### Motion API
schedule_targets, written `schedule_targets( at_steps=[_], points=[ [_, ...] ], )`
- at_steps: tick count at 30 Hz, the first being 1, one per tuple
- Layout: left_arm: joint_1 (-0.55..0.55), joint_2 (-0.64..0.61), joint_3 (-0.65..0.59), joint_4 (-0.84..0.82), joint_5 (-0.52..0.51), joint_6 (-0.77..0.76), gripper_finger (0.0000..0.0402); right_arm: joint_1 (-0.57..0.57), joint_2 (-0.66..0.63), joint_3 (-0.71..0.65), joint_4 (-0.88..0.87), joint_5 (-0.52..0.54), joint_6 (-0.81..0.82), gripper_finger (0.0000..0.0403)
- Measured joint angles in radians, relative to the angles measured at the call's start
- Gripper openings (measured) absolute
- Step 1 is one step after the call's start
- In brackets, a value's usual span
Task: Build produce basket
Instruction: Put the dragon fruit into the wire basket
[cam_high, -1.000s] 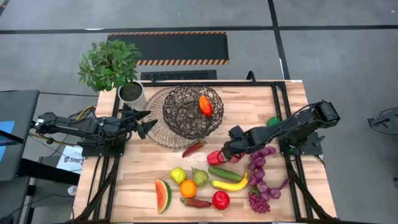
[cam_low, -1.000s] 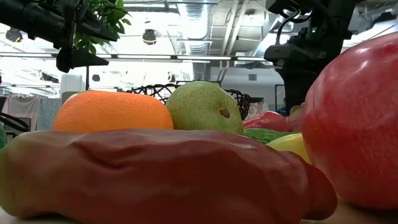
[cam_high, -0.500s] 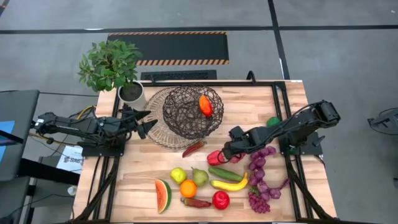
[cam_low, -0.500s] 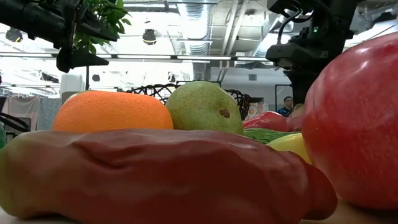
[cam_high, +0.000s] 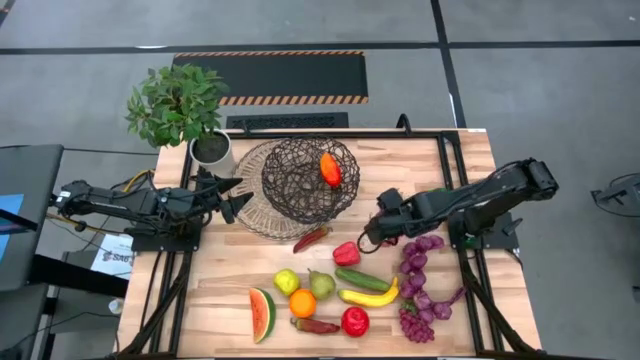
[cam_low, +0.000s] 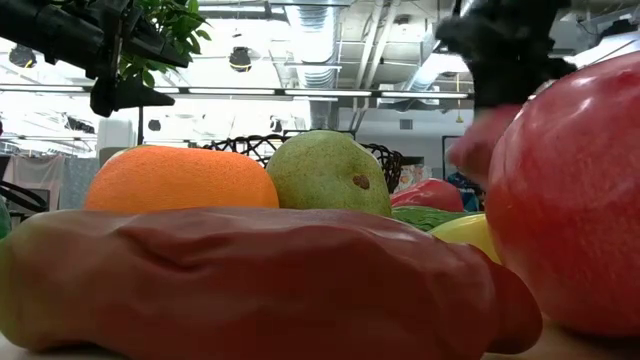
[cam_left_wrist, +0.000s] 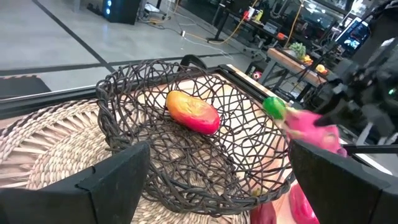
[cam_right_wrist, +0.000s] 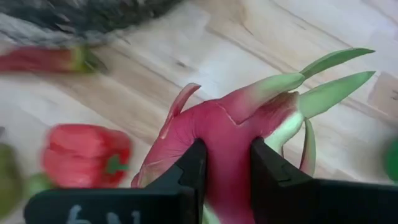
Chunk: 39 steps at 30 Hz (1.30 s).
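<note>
The dark wire basket (cam_high: 300, 185) stands on a pale woven mat (cam_high: 250, 205) at the table's far middle, with an orange-red fruit (cam_high: 329, 168) inside it. My right gripper (cam_high: 373, 230) hovers right of the basket, shut on the pink dragon fruit (cam_right_wrist: 249, 112), which shows blurred in the left wrist view (cam_left_wrist: 311, 129). A red bell pepper (cam_high: 346, 252) lies just below and near of it. My left gripper (cam_high: 235, 195) waits open at the basket's left side. More produce lies along the near edge. My right gripper pinches the dragon fruit's pink body (cam_right_wrist: 227, 140) between its two fingers (cam_right_wrist: 193, 168), one on either side. The fingers slant down from the table's right. The fruit is lifted clear of the table, its green leaf tips (cam_right_wrist: 336, 78) pointing away from the fingers.
On the wood lie a red chilli (cam_high: 312, 238), cucumber (cam_high: 362, 279), banana (cam_high: 370, 296), pear (cam_high: 321, 284), orange (cam_high: 302, 302), watermelon slice (cam_high: 262, 314), red apple (cam_high: 355, 321) and purple grapes (cam_high: 420, 285). A potted plant (cam_high: 180, 105) stands far left.
My right gripper has risen from the table and drawn a little toward the far right, tipping less steeply, and carries the dragon fruit up with it. The fruit, on the table beside the red bell pepper before, now hangs clear. The pepper stays put.
</note>
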Motion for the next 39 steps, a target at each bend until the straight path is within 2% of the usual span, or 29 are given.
schedule_targets(
  at_steps=[10, 16, 22, 28, 30, 33, 39],
  points=[
    [0.0, 0.0, 0.0, 0.0, -0.01, 0.0, 0.0368, -0.078, -0.101, 0.138, -0.018, 0.167, -0.204, 0.0088],
    [0.0, 0.0, 0.0, -0.004, -0.01, -0.008, 0.0368, -0.142, -0.096, 0.235, 0.137, 0.206, -0.463, 0.0088],
    [0.0, 0.0, 0.0, -0.008, -0.019, -0.009, 0.0368, -0.219, -0.047, 0.237, 0.423, 0.156, -0.708, 0.0088],
    [0.0, 0.0, 0.0, -0.021, -0.026, -0.025, 0.0368, -0.286, 0.092, 0.238, 0.676, 0.038, -0.863, 0.0088],
    [0.0, 0.0, 0.0, -0.026, -0.026, -0.026, 0.0368, -0.302, 0.145, 0.237, 0.752, 0.035, -0.91, 0.0088],
    [0.0, 0.0, 0.0, -0.028, -0.026, -0.033, 0.0368, -0.319, 0.213, 0.238, 0.857, 0.029, -0.964, 0.0088],
    [0.0, 0.0, 0.0, -0.027, -0.026, -0.037, 0.0368, -0.366, 0.319, 0.237, 0.929, -0.077, -0.972, 0.0088]
  ],
)
